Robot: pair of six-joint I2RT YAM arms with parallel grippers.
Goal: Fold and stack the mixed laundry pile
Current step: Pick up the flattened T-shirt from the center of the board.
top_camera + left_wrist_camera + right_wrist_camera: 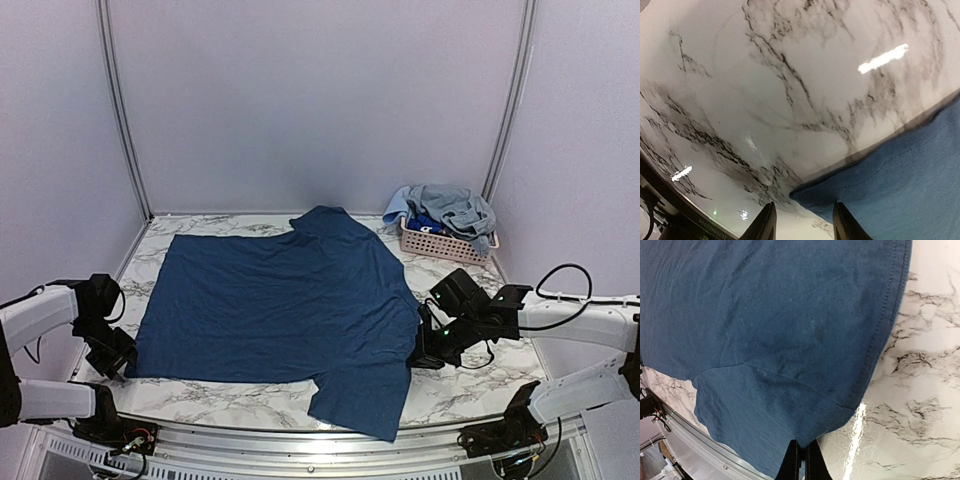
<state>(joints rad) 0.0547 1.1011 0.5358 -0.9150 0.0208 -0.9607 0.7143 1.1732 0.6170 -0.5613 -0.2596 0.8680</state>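
Mixed laundry pile: grey-blue, light-blue and bright-blue pieces heaped in the pink basket at the far right corner of the table. The cloth rises over the basket's rim and hangs down its right end.

Navy shirt: out of the basket, spread flat across the middle of the marble top. Its left hem runs close to the left arm. One sleeve points toward the back wall beside the basket. The other sleeve reaches the table's near rail, right of centre.

Open room: a strip of bare marble along the left edge, a band behind the shirt at the far side, and a wider bare patch at the near right between shirt and right arm.

Left gripper: low over the near-left corner of the shirt, fingers parted by a modest gap. The cloth corner lies just ahead of that gap, and nothing is gripped.

Right gripper: arm reaching inward from the right, wrist low at the shirt's right edge above the near sleeve. Its jaws are drawn almost together, with a sliver of blue cloth between them.
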